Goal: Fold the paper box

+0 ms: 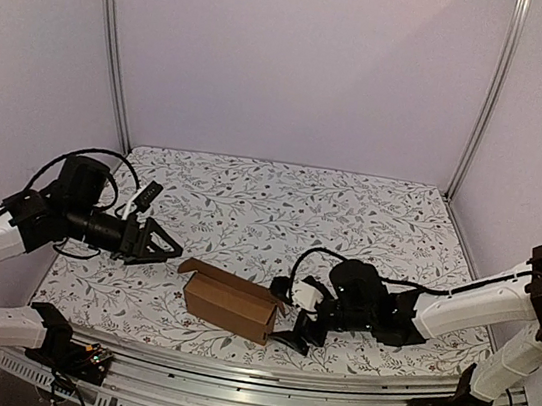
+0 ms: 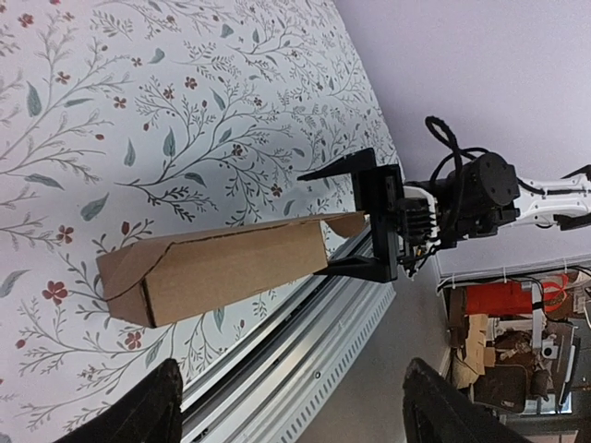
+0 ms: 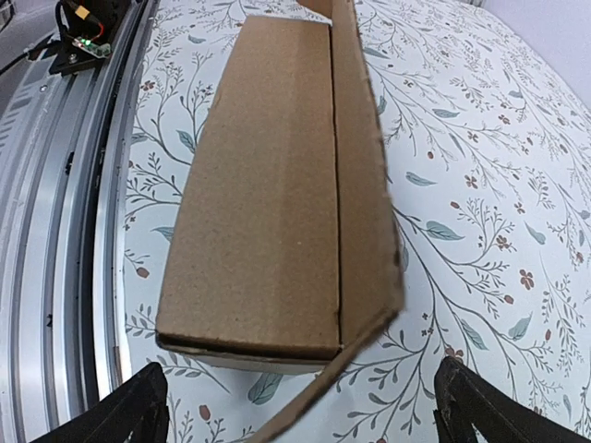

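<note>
The paper box (image 1: 229,303) is plain brown cardboard, formed into an oblong and lying on the floral tablecloth near the front edge. A flap sticks up at its far left end and another hangs loose at its right end. My right gripper (image 1: 301,320) is open at the box's right end, its fingers either side of that end, touching nothing. In the right wrist view the box (image 3: 277,194) fills the middle, with the loose flap (image 3: 369,212) on the right. My left gripper (image 1: 166,246) is open and empty, apart from the box's left end. The left wrist view shows the box (image 2: 217,268) lengthwise.
A metal rail (image 1: 257,371) runs along the table's front edge just in front of the box. Upright frame posts (image 1: 116,50) stand at the back corners. The right arm (image 2: 452,198) shows beyond the box in the left wrist view.
</note>
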